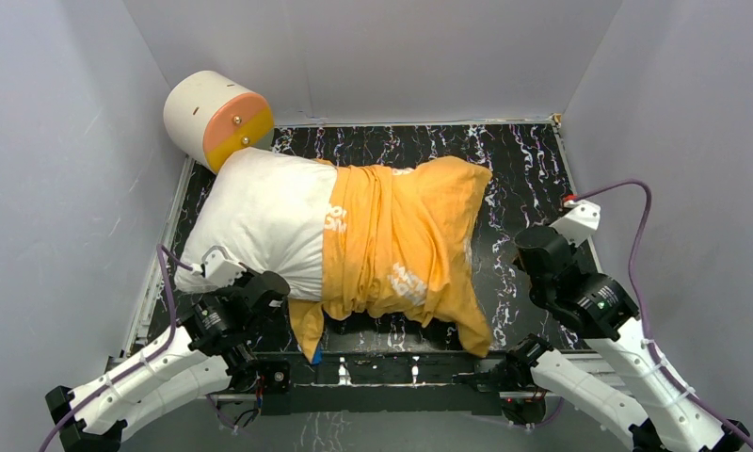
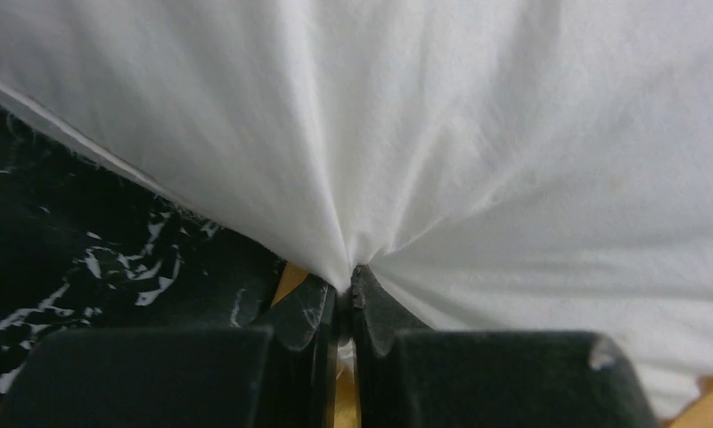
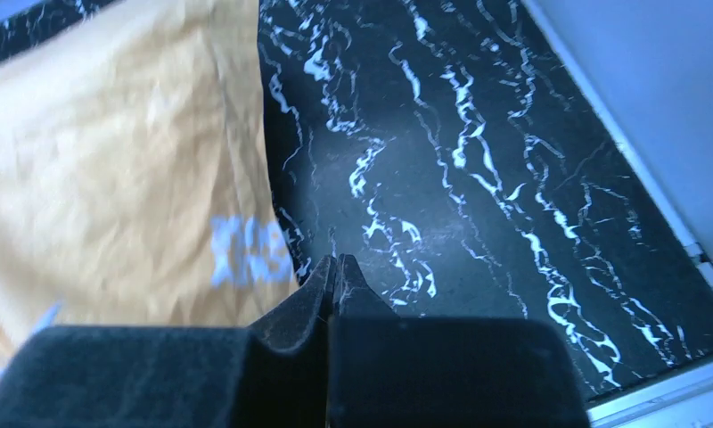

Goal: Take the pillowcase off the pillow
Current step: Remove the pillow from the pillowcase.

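Note:
The white pillow (image 1: 260, 221) lies across the table, its left half bare. The pillowcase (image 1: 401, 245), orange-yellow face up, covers its right half; a flap hangs at the front (image 1: 307, 331). My left gripper (image 1: 277, 288) is at the pillow's near edge and is shut on a pinch of its white fabric (image 2: 348, 267); a strip of orange cloth shows beneath the jaws (image 2: 346, 392). My right gripper (image 1: 526, 247) is shut and empty, above the table just right of the pillowcase (image 3: 112, 178).
A cream cylinder with an orange-yellow end (image 1: 217, 118) stands at the back left corner. The black marbled table (image 1: 533, 169) is walled by grey panels on three sides. The table's right rim shows in the right wrist view (image 3: 656, 392).

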Robot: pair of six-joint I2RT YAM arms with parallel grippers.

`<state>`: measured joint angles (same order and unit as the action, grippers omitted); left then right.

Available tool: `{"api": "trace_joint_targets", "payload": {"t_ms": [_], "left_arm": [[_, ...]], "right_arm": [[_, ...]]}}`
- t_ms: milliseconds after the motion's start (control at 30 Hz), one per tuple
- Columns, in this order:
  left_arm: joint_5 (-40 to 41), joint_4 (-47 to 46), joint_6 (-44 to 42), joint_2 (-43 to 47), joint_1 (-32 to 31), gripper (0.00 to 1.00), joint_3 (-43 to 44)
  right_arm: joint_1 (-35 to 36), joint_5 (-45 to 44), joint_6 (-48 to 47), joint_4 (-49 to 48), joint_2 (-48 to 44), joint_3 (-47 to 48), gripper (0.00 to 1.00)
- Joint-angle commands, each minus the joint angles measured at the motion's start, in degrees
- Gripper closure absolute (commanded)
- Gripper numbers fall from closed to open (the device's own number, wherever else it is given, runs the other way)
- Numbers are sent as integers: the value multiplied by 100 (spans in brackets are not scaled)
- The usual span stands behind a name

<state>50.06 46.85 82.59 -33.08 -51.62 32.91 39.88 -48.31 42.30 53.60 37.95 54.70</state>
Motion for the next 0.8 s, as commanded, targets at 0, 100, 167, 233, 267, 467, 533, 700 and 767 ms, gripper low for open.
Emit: {"api": "trace_joint_targets", "payload": {"t_ms": [0, 100, 167, 233, 267, 467, 533, 700, 767], "left_arm": [[860, 547, -477, 144, 101, 100, -52], [553, 201, -754, 210, 100, 100, -66], [369, 74, -815, 243, 101, 100, -57], [163, -95, -910, 310, 102, 100, -84], [62, -188, -964, 339, 104, 100, -109], [-742, -850, -1222, 338, 100, 100, -213], [-986, -1131, -1330, 227, 107, 100, -240], [-1330, -1515, -1334, -14, 101, 100, -215], [-1403, -1598, -1341, -31, 104, 100, -255]], "right_arm": [[-13, -598, -13, 230, 102, 359, 93], [-17, 1087, -401, -589, 20, 384, 77], [-12, 2535, -198, -1153, -153, 156, 60], [-13, 3980, 129, -1960, -358, -351, 46], [-12, 4619, 373, -2338, -435, -592, 45], [285, 6639, 841, -3672, -117, -1361, 38], [917, 6260, 712, -3561, 391, -1232, 37], [3517, 3656, 661, -3858, 2066, -645, 23], [3747, 2640, 957, -3489, 2813, -296, 19]]}}
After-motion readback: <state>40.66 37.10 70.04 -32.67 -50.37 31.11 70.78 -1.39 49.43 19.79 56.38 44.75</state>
